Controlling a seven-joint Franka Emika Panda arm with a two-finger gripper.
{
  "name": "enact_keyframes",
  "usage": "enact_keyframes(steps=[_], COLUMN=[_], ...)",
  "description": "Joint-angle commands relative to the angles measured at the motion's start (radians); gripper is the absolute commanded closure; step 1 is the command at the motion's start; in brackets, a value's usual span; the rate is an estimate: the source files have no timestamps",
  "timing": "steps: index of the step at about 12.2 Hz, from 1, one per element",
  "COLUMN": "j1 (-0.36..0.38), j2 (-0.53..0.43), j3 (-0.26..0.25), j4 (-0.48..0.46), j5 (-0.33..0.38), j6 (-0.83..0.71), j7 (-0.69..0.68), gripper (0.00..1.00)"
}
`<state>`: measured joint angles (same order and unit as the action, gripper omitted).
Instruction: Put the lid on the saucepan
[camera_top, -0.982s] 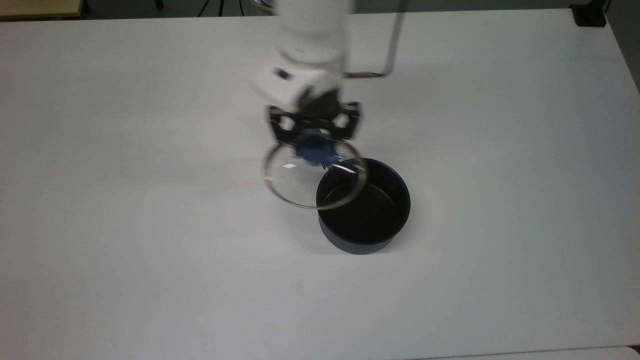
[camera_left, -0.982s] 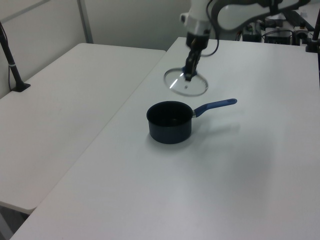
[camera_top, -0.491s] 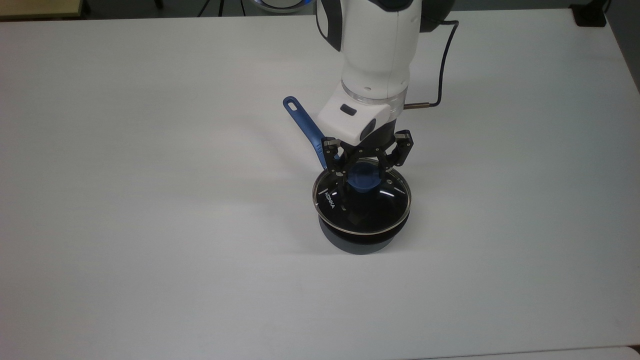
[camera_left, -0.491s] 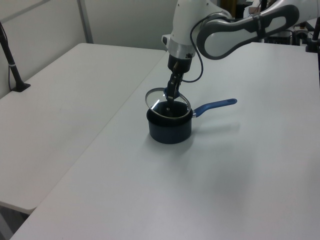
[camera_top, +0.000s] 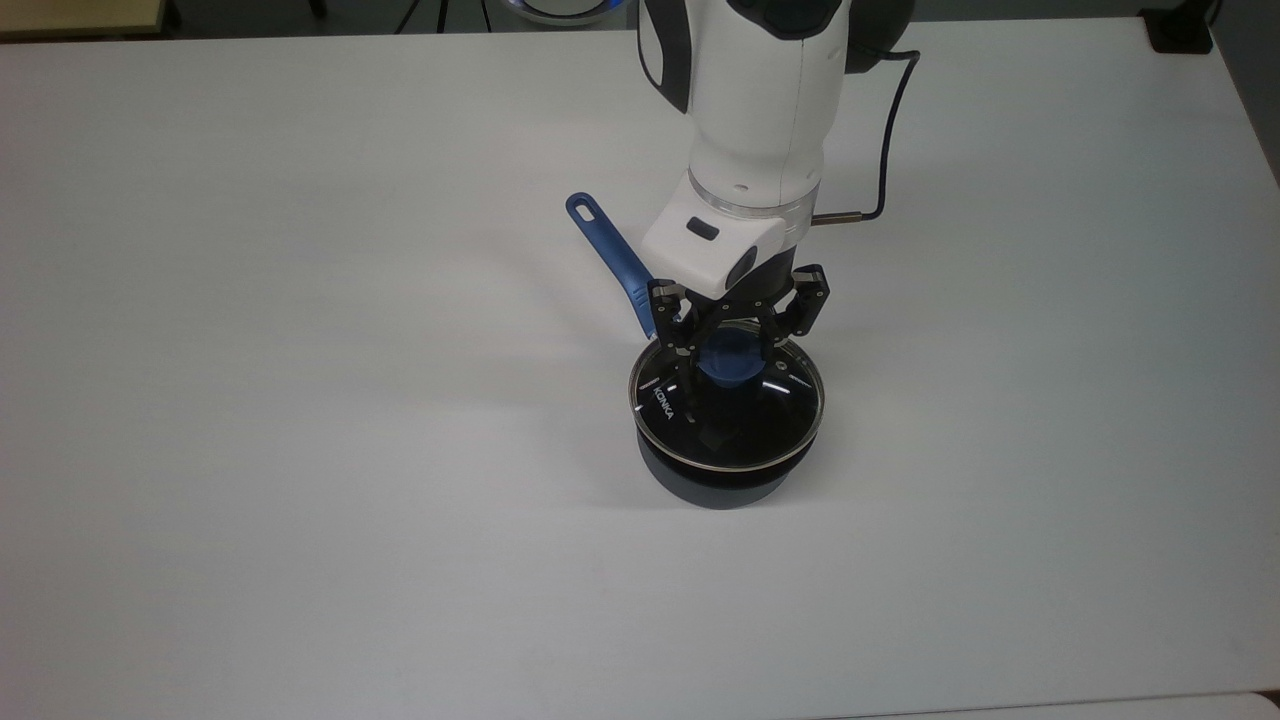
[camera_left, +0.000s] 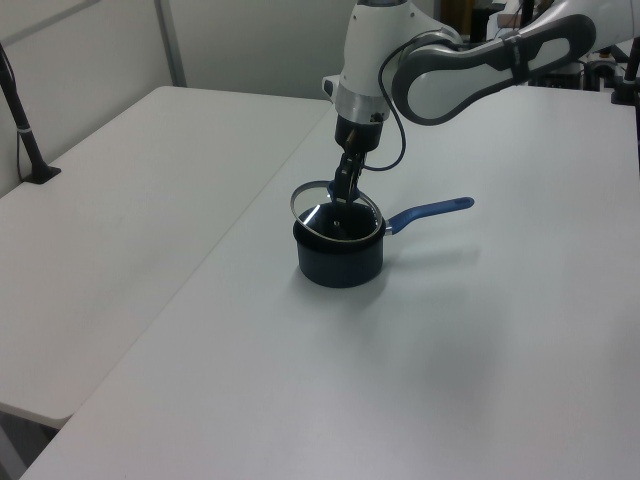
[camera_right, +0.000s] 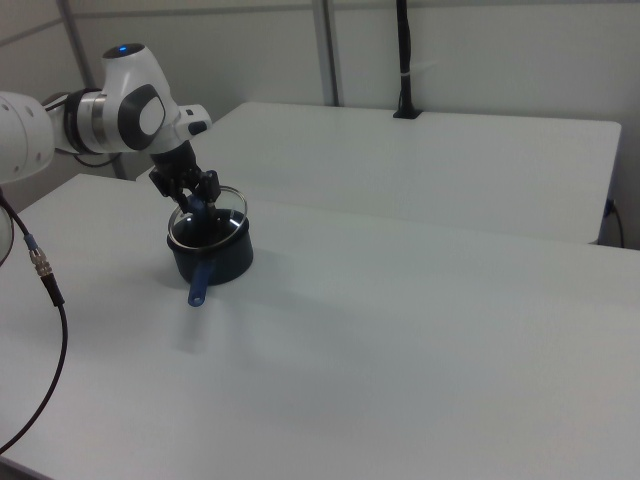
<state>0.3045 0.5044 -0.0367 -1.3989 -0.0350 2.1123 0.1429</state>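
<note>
Lid (camera_top: 727, 400) tilted over saucepan (camera_top: 715, 480) (knob in claw (camera_top: 733, 335))

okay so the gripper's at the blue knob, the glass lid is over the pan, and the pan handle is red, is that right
Not quite: the handle is blue, not red, as the top view shows. The rest holds: the gripper is at the blue knob, and the glass lid is over the pan.

Arm shell: glossy white, dark grey joint bands.
Wrist (camera_top: 716, 255): white block above the hand, small dark window.
Hand (camera_top: 738, 325): black, skeletal finger frames.
Cable (camera_top: 888, 120): black, metal plug beside the wrist.
Light: blue, on joint cap (camera_right: 122, 48).
</note>
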Motion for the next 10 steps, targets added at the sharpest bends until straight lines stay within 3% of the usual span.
enact_keyframes(steps=[1, 4, 5, 6, 10], j1=[0.015, 0.015, 0.015, 0.013, -0.047], j2=[0.0, 0.019, 0.017, 0.005, -0.214], j3=[-0.014, -0.014, -0.014, -0.014, -0.022], j4=[-0.003, -0.003, -0.003, -0.003, -0.115], j5=[-0.003, -0.005, -0.003, 0.001, -0.026], j6=[-0.005, -0.002, -0.003, -0.008, -0.269], j7=[0.018, 0.018, 0.018, 0.027, 0.052], gripper=[0.34, 0.2, 0.2, 0.0, 0.0])
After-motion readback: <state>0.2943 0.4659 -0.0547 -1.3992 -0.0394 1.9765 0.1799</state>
